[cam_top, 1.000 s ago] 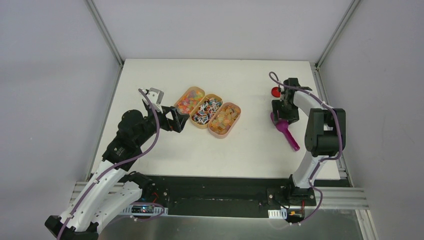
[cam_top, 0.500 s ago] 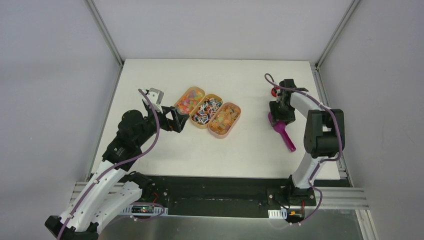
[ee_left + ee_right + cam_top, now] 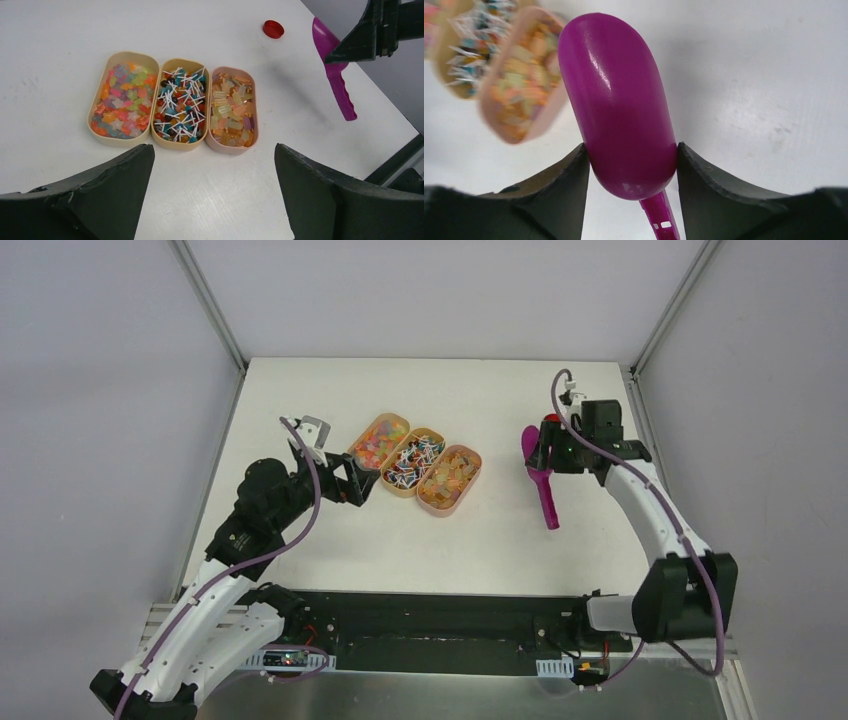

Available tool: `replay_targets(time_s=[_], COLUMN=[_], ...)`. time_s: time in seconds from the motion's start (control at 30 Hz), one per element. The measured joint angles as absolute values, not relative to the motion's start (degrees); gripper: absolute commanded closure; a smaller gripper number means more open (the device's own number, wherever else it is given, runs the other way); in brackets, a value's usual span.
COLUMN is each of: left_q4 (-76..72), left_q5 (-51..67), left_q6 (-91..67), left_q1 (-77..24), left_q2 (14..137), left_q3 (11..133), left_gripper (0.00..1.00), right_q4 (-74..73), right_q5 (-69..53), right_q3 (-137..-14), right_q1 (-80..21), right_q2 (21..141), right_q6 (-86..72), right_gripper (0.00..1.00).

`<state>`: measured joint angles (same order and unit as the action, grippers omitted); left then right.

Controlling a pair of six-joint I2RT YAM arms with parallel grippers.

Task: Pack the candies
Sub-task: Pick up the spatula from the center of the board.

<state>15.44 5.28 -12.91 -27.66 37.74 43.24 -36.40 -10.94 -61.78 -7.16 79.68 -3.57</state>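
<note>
**Right fingers** [image 3: 566, 185]: being closed on the bowl of the scoop [image 3: 616, 100], one finger on each side, with the handle hanging below. The scoop appears to be carried off the counter [image 3: 60, 45], to the right of the trays [image 3: 231, 149] and well apart from them. Only the back of the bowl is being shown, so what it holds cannot be told.

**Left fingers** [image 3: 110, 185]: being held wide, gripping nothing, facing the trays from the near side and touching none.

**Candies** [image 3: 181, 90]: being kept in three oval trays set side by side and touching, mid-counter.
- Left tray: bright bits [image 3: 122, 105] in pink, orange, green and blue.
- Middle tray: small lollipops [image 3: 175, 120] in red, blue and dark, with white sticks.
- Right tray: gummies [image 3: 233, 110], translucent orange-yellow.

Each tray is looking well filled.

**Disc** [image 3: 273, 29]: red and flat, lying on the counter beyond the scoop, apart from it.

**Progress**: judged early. The tool is being held, but nothing appears to have been scooped. No box or bag for packing is being shown in any view. All the scooping and packing is judged to be left.
</note>
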Motion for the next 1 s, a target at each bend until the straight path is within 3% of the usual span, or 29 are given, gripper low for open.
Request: replay_targets(time_s=[0.2,0.4,0.7,1.0], left_q4=[15.3,11.4,-0.6,-14.4], left_q5=[12.0,21.4,34.3,37.6], left_q6=[-14.5,-18.2,-28.2,-36.9], left_q1=[-27.7,-27.7,-27.8,-33.0], left_q2=[39.8,41.1,49.7,56.0], left_q3=[45.4,46.5,44.4,42.2], left_gripper=[0.08,0.1,0.13,0.13], right_q4=[-19.4,16.6,48.0,65.3], right_q5=[-26.8,-37.5,-31.6,-22.4], right_q3=[-52.4,-31.9,-24.8,-23.7], right_q1=[-7.1,-8.9,-18.7,-28.0], right_q2=[63.8,54.1,52.1,56.1], right_q6=[-15.9,-43.0,-63.5,-69.8], right_gripper=[0.66,0.66,0.66,0.66])
